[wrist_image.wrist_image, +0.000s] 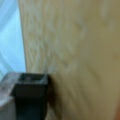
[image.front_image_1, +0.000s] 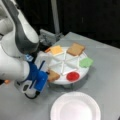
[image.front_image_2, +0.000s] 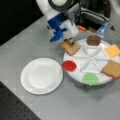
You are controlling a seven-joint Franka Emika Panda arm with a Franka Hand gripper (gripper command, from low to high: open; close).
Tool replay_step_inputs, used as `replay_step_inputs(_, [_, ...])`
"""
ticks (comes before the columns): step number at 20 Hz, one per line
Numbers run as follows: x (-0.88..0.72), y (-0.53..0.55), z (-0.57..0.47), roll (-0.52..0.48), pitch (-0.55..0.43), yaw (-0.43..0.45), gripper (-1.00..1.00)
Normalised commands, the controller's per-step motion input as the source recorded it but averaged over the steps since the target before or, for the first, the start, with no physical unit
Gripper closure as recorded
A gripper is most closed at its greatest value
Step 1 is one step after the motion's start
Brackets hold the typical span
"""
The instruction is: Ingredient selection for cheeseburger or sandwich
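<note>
While it hangs over the tray, the tool (image.front_image_2: 72, 42) grips a toast slice (image.front_image_2: 71, 47).

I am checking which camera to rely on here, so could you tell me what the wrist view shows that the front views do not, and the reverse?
Only the wrist view shows the toast slice up close, filling the frame, with one dark pincer finger against it. Only the front views show the white divided tray with the patty, cheese square, second toast slice, green leaf and red disc, plus the bare white plate. Both show the pincer at that toast slice.
</note>
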Motion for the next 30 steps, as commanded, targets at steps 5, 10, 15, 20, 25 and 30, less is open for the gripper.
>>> replay_step_inputs(5, [0.10,-0.21,-0.06,-0.046,0.039,0.033,1.00])
replay_step_inputs(10, [0.11,-0.31,0.29,-0.129,0.114,0.101,1.00])
replay_step_inputs(15, [0.16,-0.27,0.42,-0.142,0.165,0.193,1.00])
replay_step_inputs(20, [0.28,-0.14,0.22,-0.099,0.125,0.236,1.00])
replay_step_inputs(25, [0.38,0.07,0.03,-0.047,0.105,0.246,1.00])
replay_step_inputs(30, [0.56,0.12,0.03,-0.016,0.053,0.281,1.00])
